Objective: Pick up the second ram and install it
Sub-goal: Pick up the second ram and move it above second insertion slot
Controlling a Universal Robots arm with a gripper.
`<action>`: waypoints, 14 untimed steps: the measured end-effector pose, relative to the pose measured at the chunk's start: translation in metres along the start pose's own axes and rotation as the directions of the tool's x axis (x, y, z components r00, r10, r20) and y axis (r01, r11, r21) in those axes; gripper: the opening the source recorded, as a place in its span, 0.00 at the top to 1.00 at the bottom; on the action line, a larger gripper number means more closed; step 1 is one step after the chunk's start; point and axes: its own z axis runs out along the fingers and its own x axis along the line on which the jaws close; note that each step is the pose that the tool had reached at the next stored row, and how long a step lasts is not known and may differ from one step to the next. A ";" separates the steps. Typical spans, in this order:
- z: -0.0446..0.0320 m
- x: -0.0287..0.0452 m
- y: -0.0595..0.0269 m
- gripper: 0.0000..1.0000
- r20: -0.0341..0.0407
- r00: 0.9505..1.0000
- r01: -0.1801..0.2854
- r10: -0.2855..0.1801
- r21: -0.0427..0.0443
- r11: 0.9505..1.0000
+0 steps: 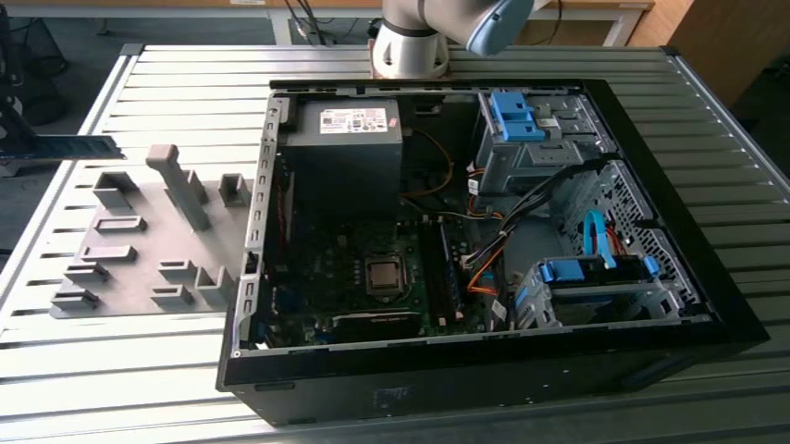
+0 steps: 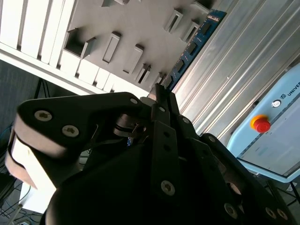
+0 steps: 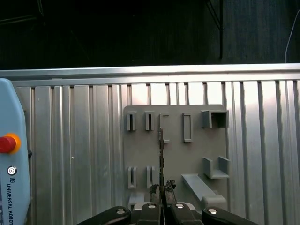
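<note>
The second ram (image 2: 192,47) is a slim, long, blue-green board. The second wrist view shows a row of dark chips along its face. In the first wrist view it is seen edge-on, as a thin dark line. There is one such board in sight, and the gripper (image 3: 161,188) has its fingers pressed together on one end of it. The rest of the board runs straight out from the fingertips.

In the exterior view the board shows by the edge of the table (image 1: 185,65) on the exterior view's left, just past the far corner of the fixture plate (image 1: 139,248). In the first wrist view its free end lines up with the plate's row of slots. It does not touch the plate.

One grey fixture plate lies on the slatted table, carrying several raised blocks and slots. Beside it, toward the exterior view's right, stands one open computer case (image 1: 494,393). Inside the case, one power supply (image 1: 346,153) sits at the far side. One teach pendant (image 3: 14,108) with a single red button (image 3: 6,143) lies on the table.
</note>
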 end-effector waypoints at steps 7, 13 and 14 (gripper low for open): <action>-0.0001 -0.0002 -0.0039 0.86 0.000 1.000 0.000 0.000 0.000 1.000; -0.0001 -0.0003 -0.0064 0.86 0.000 1.000 0.000 0.000 0.000 1.000; -0.0002 -0.0003 -0.0069 0.86 0.000 1.000 0.000 0.000 0.000 1.000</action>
